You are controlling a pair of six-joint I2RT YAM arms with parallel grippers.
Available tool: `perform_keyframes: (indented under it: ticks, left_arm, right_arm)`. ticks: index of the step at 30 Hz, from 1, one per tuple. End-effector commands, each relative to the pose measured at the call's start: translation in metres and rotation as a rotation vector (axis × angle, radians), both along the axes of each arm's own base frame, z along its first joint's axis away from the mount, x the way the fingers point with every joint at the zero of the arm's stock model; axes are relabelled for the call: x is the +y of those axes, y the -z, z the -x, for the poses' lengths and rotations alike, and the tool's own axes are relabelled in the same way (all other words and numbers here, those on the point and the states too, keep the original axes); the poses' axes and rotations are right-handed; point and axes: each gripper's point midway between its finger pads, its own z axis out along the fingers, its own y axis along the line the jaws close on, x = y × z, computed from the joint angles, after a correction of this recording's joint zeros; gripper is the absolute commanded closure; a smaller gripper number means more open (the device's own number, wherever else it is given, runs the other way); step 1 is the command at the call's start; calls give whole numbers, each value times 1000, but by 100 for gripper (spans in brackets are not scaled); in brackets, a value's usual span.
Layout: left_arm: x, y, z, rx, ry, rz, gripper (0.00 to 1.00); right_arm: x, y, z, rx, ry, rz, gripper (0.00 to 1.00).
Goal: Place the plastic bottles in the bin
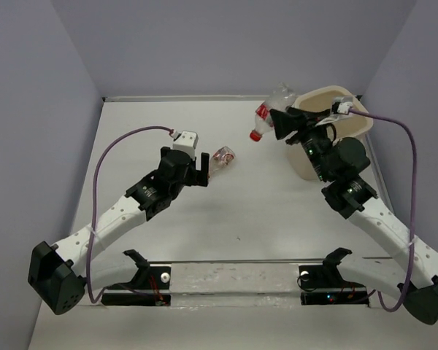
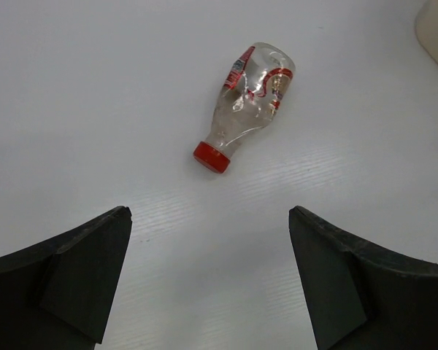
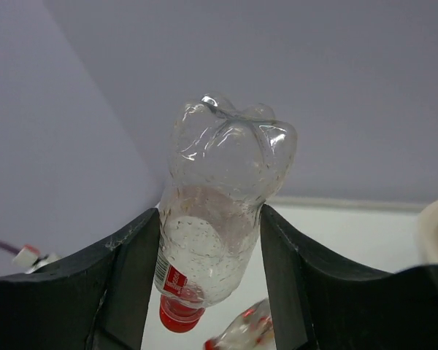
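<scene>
We see the right gripper (image 1: 282,121) clamped on a clear bottle (image 1: 266,112) around its body, one finger pressed to each side, with the red cap pointing down and to the left and the lobed base uppermost. This held bottle is off the table (image 1: 241,219), just beside the left rim of the beige bin (image 1: 323,95) and not over its mouth. We find the left gripper (image 2: 210,213) spread wide with nothing between its fingers (image 2: 80,270), poised above the table surface. Ahead of it a second bottle (image 2: 250,102) lies on its side on the table, dented, red-and-white label at the far end and red cap turned toward the gripper, apart from both fingers and well left of the bin.
</scene>
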Motion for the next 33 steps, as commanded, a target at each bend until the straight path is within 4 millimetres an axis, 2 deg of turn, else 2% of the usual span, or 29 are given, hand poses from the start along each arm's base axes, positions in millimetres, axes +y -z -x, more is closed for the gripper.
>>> perform_keyframes:
  ticks: [1, 2, 3, 5, 6, 8, 9, 11, 13, 14, 16, 17, 18, 19, 21, 23, 24, 25, 27, 31, 33]
  left_arm:
    - [-27, -25, -7, 1, 34, 147, 1]
    - [-32, -23, -8, 17, 24, 180, 1]
    - [-40, -20, -12, 25, 29, 191, 1]
    - [-45, -19, -19, 15, 4, 201, 1]
    - [-53, -15, -22, 19, -5, 190, 1]
    - [-54, -14, -32, -16, -39, 154, 1]
    - [-58, -4, -37, -10, -31, 102, 1]
    - [-65, 6, -50, -29, -32, 62, 1]
    - [-71, 11, -59, -43, -9, 18, 1]
    - [-75, 22, -65, -37, 6, -27, 1]
    - [-78, 33, -71, -38, 23, -73, 1]
    - [-80, 37, -74, -41, 26, -91, 1]
    - [-82, 51, -78, -24, 30, -125, 1]
    - [-85, 52, -82, -27, 42, -144, 1]
    - [-91, 69, -85, -3, 63, -172, 1]
    - [-95, 74, -91, -9, 65, -184, 1]
    - [-95, 84, -94, 4, 60, -208, 1]
    - [-92, 84, -99, -6, 39, -228, 1]
    - [-92, 98, -105, 9, 36, -263, 1]
    - [-88, 119, -112, 38, 20, -293, 1]
    - [-90, 130, -112, 55, 31, -295, 5]
  right_arm:
    - [-110, -57, -20, -126, 525, 270, 77]
    - [-125, -62, -24, -120, 587, 277, 77]
    - [-152, -69, -29, -116, 675, 276, 78]
    - [-172, -71, -39, -106, 737, 282, 78]
    - [-182, -67, -49, -80, 783, 305, 78]
    - [-207, -57, -61, -38, 868, 338, 78]
    - [-216, -48, -69, -6, 902, 352, 78]
    - [-235, -37, -71, 24, 944, 344, 77]
    - [-231, -26, -72, 44, 902, 298, 72]
    - [-232, -23, -72, 47, 892, 285, 51]
    - [-232, -16, -71, 67, 892, 299, 19]
    - [-232, -12, -73, 85, 890, 310, 10]
    - [-229, -11, -72, 110, 869, 292, 5]
    - [-227, -10, -72, 117, 851, 291, 3]
    - [-211, -15, -67, 94, 754, 252, 3]
    - [-196, -19, -62, 72, 666, 225, 4]
    - [-182, -20, -60, 53, 584, 223, 4]
    - [-175, -22, -55, 46, 545, 199, 5]
    - [-159, -23, -48, 29, 450, 184, 5]
    - [-150, -23, -41, 25, 393, 166, 7]
    - [-137, -24, -37, 22, 319, 143, 9]
